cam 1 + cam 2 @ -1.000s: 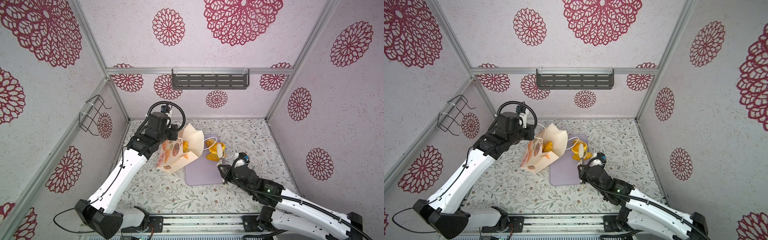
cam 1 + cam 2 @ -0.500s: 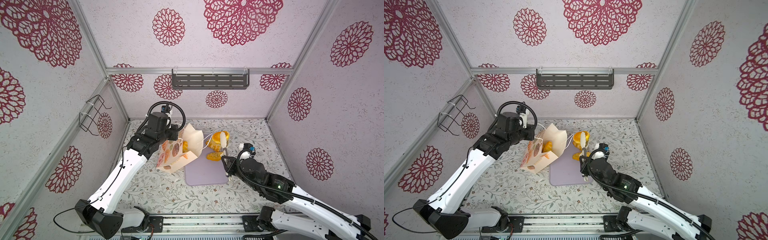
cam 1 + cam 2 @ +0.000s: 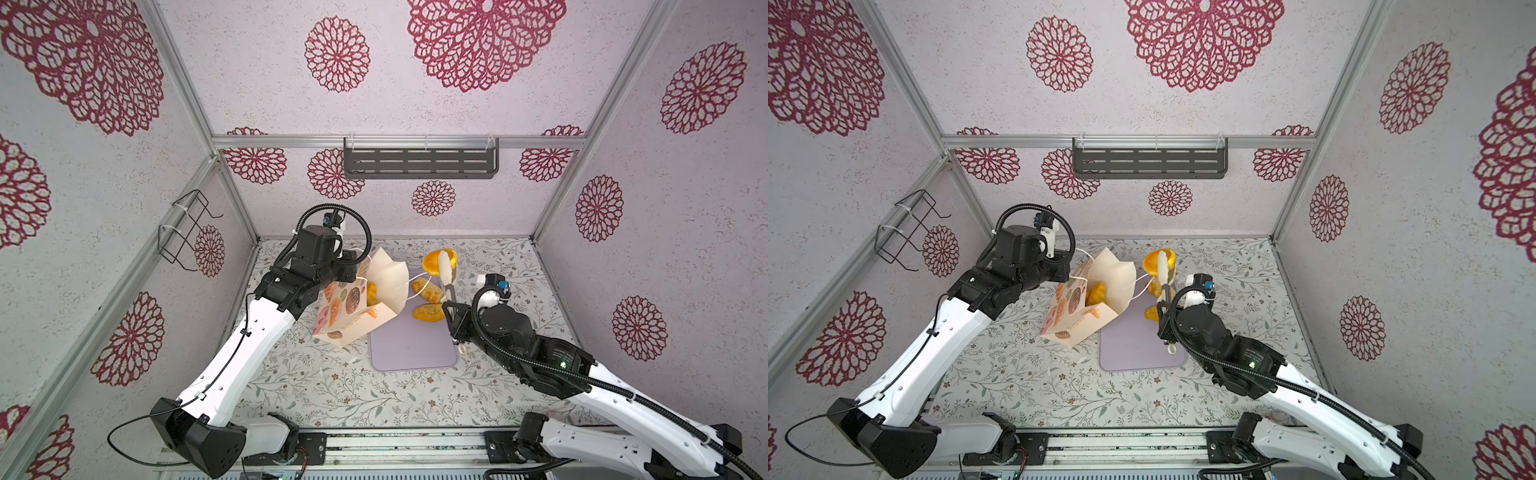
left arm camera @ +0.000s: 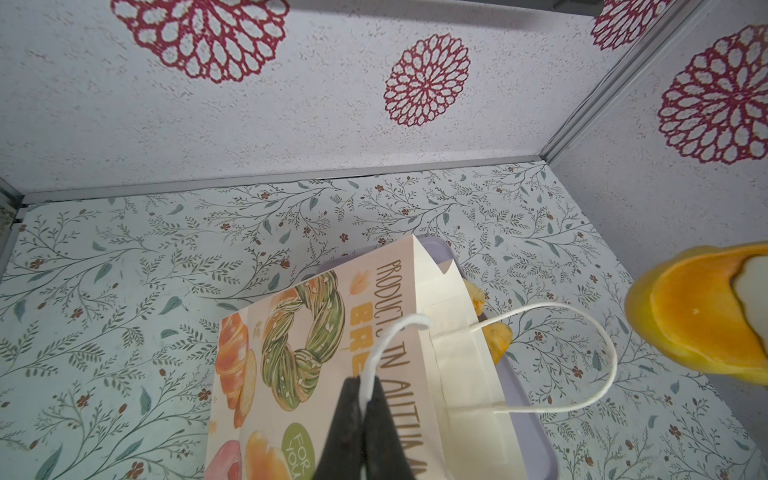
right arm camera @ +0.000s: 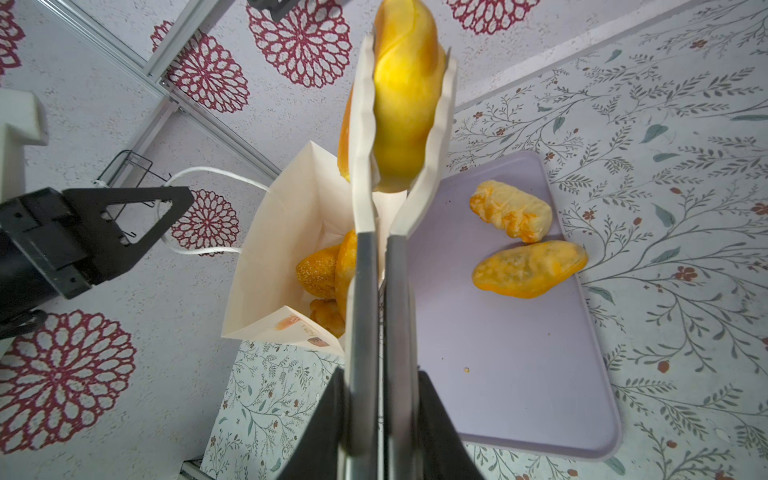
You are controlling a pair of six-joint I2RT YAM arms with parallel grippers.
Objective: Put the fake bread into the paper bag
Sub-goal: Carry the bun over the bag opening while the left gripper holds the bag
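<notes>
The left gripper (image 4: 365, 399), jaws pressed together on the white cord handle (image 4: 386, 336), holds the cream printed paper bag (image 4: 307, 332) tilted so that its mouth faces the right gripper (image 5: 380, 386). That gripper is clamped on metal white-tipped tongs (image 5: 365, 270). The tongs carry a smooth yellow-orange toy loaf (image 5: 405, 104) ahead of it, raised near the bag mouth. Other bread pieces (image 5: 320, 266) lie inside, and two rolls (image 5: 511, 210) lie on the lilac tray (image 5: 519, 374) below.

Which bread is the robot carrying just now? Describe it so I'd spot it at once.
Find the lilac tray mid-table, beside the paper bag. Over the tray's far end, white tongs pinch a smooth yellow-orange loaf. Unlike the twisted roll and the flat oval piece lying on the tray, it hangs in the air.
</notes>
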